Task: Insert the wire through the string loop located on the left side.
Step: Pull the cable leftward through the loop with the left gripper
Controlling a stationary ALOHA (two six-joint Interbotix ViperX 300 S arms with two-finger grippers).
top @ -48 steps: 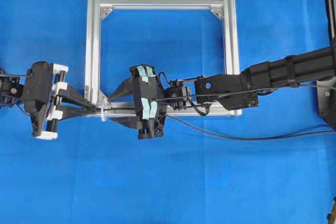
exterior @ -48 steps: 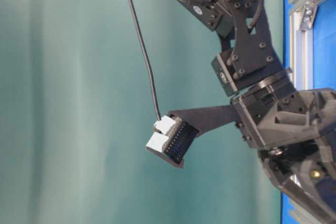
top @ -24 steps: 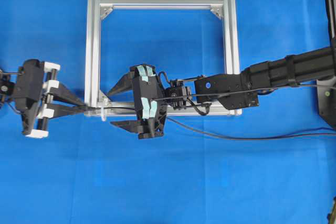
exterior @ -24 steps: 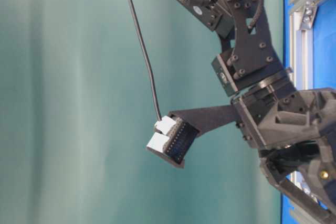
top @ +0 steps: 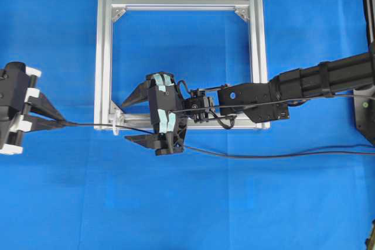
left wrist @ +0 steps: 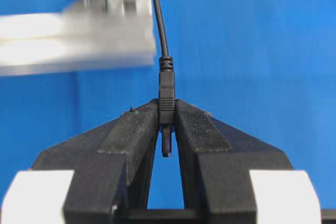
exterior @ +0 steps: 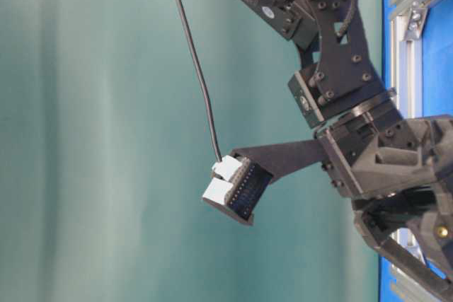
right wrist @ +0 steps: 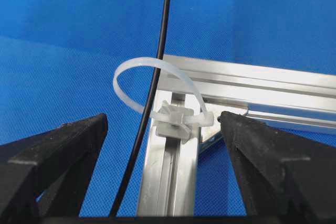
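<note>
Black fingers of the left end effector pinch the plug of the wire — at the desk's left edge in the overhead view. From there the wire runs right, through the string loop at the near-left corner of the aluminium frame. The right end effector stands spread wide, either side of that loop, holding nothing — over the blue desk.

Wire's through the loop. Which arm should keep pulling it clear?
Left. The left gripper is shut on the wire plug, already beyond the string loop. The right gripper is open, holding nothing.
</note>
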